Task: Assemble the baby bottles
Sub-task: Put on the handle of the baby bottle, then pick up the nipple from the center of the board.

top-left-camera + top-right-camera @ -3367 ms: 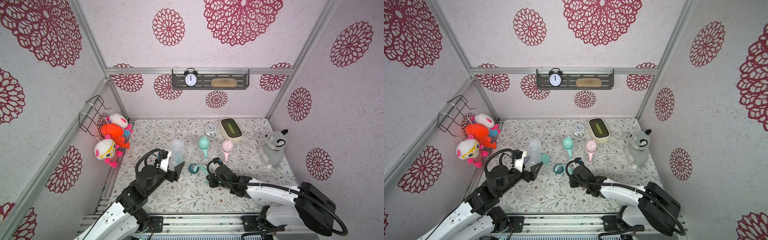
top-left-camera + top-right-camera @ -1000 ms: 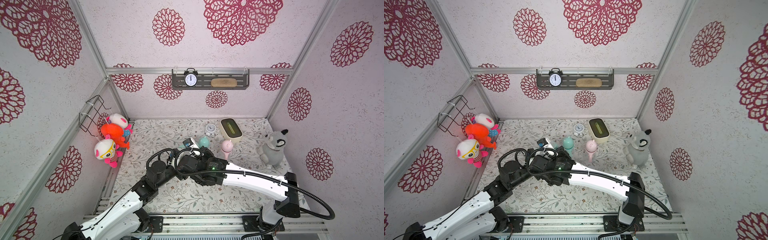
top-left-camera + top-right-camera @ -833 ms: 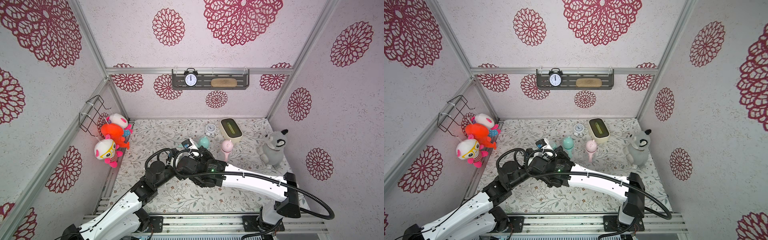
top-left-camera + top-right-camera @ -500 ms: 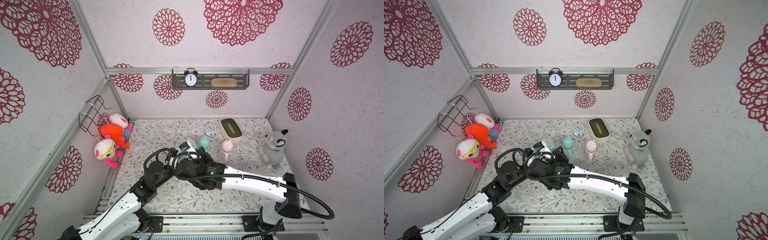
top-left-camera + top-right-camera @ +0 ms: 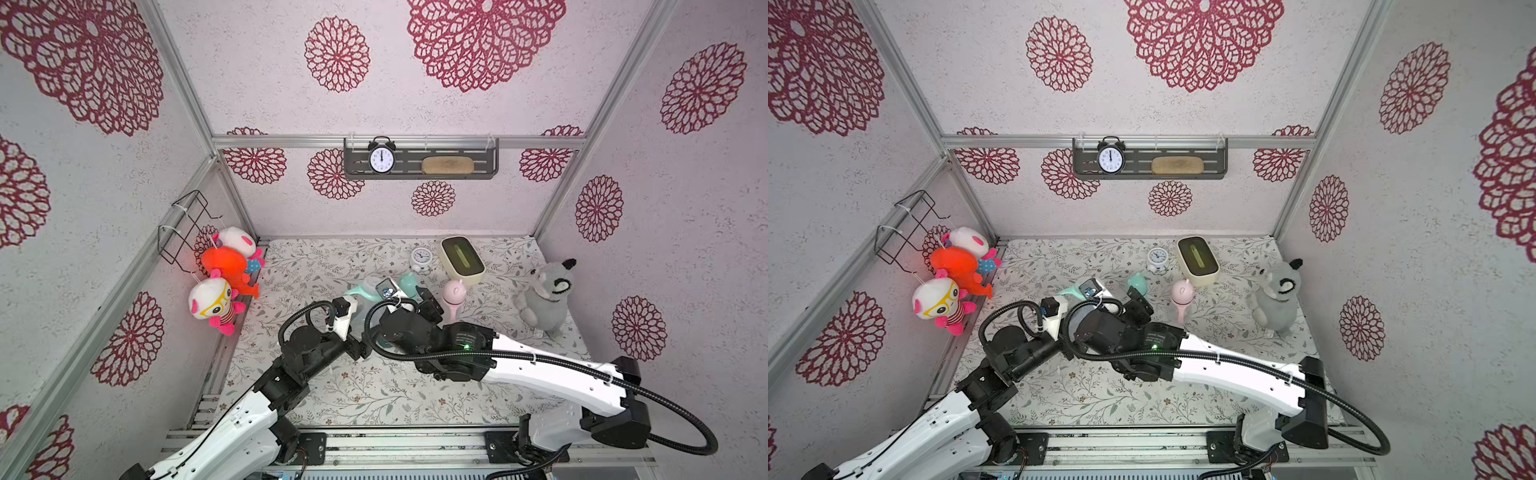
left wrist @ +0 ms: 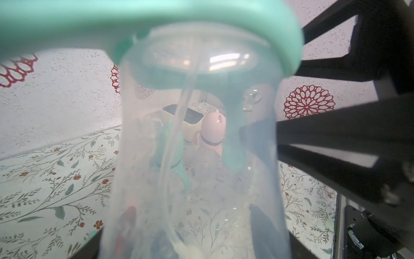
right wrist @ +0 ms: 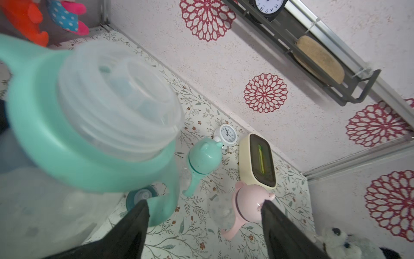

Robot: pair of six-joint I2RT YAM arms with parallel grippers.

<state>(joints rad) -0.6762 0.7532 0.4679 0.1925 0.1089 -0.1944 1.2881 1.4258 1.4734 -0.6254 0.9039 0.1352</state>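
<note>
Floral-print counter (image 5: 374, 395), patterned booth walls. Left claw (image 5: 360, 305) clamped on clear plastic bottle with mint two-handled ring (image 7: 116, 96), mid-counter. Right claw (image 7: 205, 203) spread wide, empty, one finger just beside handle. Advice: retreat straight, don't snag handle. Teal nipple collar (image 7: 143, 196) on counter probably next.

The left arm (image 5: 249, 415) and the right arm (image 5: 540, 365) reach forward from their bases and meet in the middle. The left arm rises at a slant toward the right, its wrist bent forward. The left gripper (image 6: 173, 234) has its jaws clamped low on a clear bottle (image 6: 201, 145), holding it upright. The right arm stretches long and low across toward the left, its wrist just beside the left wrist. The right gripper (image 7: 204, 204) points forward, its 2 jaws spread wide apart.
</note>
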